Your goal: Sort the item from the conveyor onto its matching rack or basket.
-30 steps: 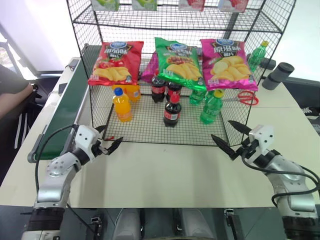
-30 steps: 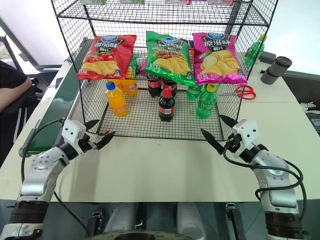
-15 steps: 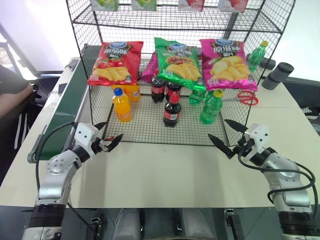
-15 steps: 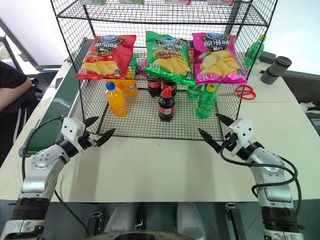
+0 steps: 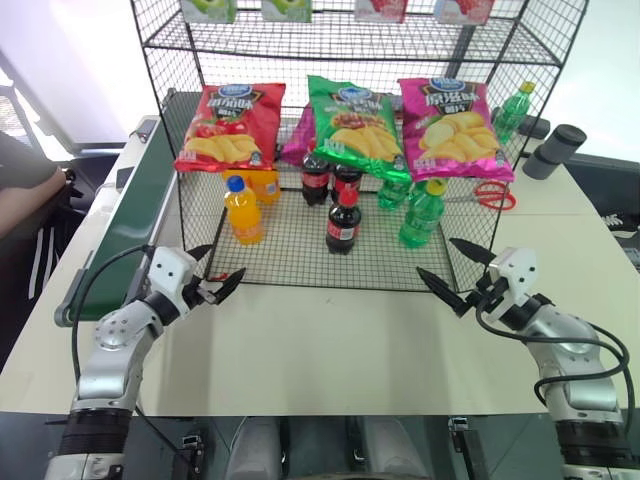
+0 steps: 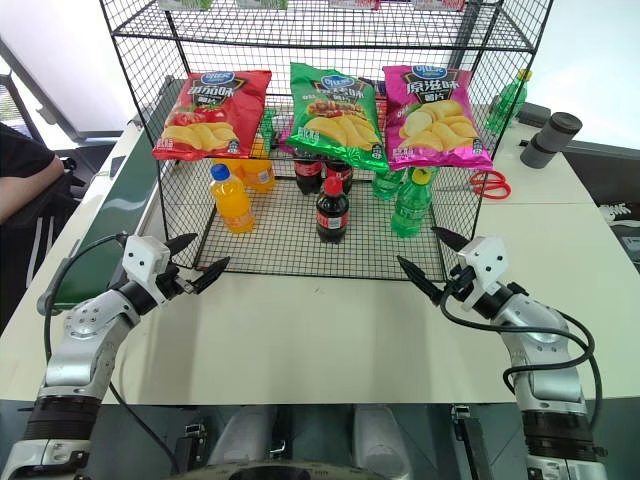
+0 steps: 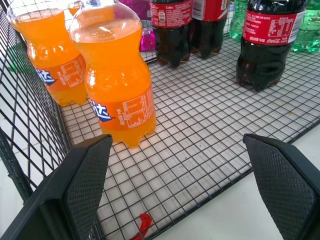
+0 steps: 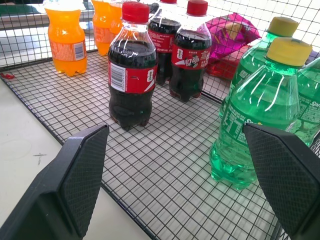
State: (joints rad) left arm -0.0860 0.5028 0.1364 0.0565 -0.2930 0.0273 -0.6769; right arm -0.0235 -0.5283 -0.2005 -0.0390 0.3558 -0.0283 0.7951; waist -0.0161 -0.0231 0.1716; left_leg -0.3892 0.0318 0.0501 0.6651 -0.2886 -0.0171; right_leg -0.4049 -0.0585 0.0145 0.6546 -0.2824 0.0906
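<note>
Three cola bottles with red caps stand in the mesh tray at the base of the black wire rack (image 5: 300, 262): one in front (image 5: 342, 222), two behind it (image 5: 316, 178). The dark green conveyor (image 5: 135, 215) runs along the table's left side, with no bottle on the stretch I see. My left gripper (image 5: 228, 259) hovers open at the tray's front left corner, pointing at the orange bottles (image 7: 117, 75). At the tray's front right corner my right gripper (image 5: 434, 255) is open too, facing the front cola bottle (image 8: 132, 70). Neither gripper holds anything.
Three crisp bags (image 5: 352, 120) hang across the rack's middle shelf. Three orange soda bottles (image 5: 244, 212) and several green bottles (image 5: 422, 215) share the tray. Red scissors (image 5: 490, 195) and a grey cylinder (image 5: 553, 150) lie at the right. A person's arm (image 5: 25, 195) is at the far left.
</note>
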